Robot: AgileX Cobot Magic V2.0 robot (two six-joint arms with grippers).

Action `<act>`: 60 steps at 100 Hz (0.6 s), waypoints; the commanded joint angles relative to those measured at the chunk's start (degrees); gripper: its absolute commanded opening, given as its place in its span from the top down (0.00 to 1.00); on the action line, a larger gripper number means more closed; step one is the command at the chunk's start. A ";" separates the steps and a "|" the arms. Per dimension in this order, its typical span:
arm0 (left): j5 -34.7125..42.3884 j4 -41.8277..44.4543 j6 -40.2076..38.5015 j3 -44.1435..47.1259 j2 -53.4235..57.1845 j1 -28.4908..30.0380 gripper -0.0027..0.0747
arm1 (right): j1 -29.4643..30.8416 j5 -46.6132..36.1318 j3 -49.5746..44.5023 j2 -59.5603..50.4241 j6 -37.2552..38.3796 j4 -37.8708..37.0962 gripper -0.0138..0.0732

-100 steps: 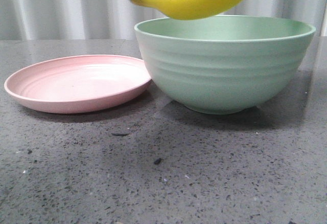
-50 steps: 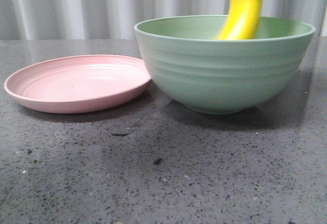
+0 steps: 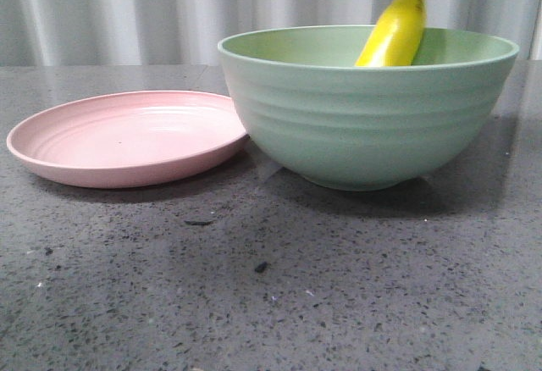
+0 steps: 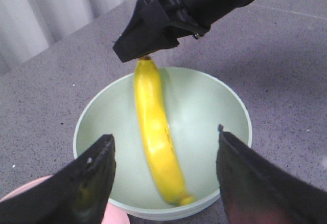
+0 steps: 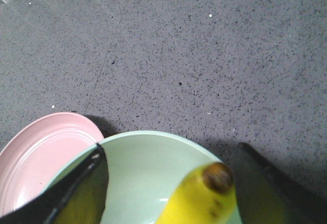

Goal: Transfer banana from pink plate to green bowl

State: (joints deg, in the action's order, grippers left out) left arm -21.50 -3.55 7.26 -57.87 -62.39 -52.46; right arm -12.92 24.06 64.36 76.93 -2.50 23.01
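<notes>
The banana [image 3: 395, 34] is smooth, glossy yellow and curved; it stands tilted inside the bowl [image 3: 366, 117], its dark tip poking above the rim on the right side, its other end down near the bowl's near wall. The bowl is deep, round, pale mint green, with horizontal ridges outside, sitting upright right of the table's middle. The plate [image 3: 127, 138] is shallow, round, pale pink with faint rings, lying flat towards the table's left edge, its rim touching or just beside the bowl.
</notes>
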 commanded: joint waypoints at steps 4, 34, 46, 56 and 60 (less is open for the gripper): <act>4.64 -0.13 -0.04 -2.10 3.00 -0.01 0.62 | 0.24 -2.56 2.00 -3.87 -0.40 -2.19 0.56; 4.63 1.07 -0.04 0.21 7.96 -0.01 0.99 | 0.24 -0.27 1.37 -10.89 -0.40 -7.55 0.91; 6.03 1.07 -0.04 2.89 11.17 -0.01 0.99 | 0.24 -1.74 -1.29 -14.74 -0.40 -9.74 0.91; 9.39 1.07 -0.04 6.38 14.18 -0.01 0.99 | 0.12 -4.41 -5.01 -18.61 -0.40 -11.34 0.91; 11.14 1.07 -0.04 8.12 15.71 0.23 0.99 | 0.12 -5.94 -7.01 -20.47 -0.40 -11.72 0.91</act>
State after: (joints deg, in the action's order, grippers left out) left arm -17.72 -2.50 7.26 -50.79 -49.63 -52.46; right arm -12.92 24.69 58.75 60.55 -2.50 12.67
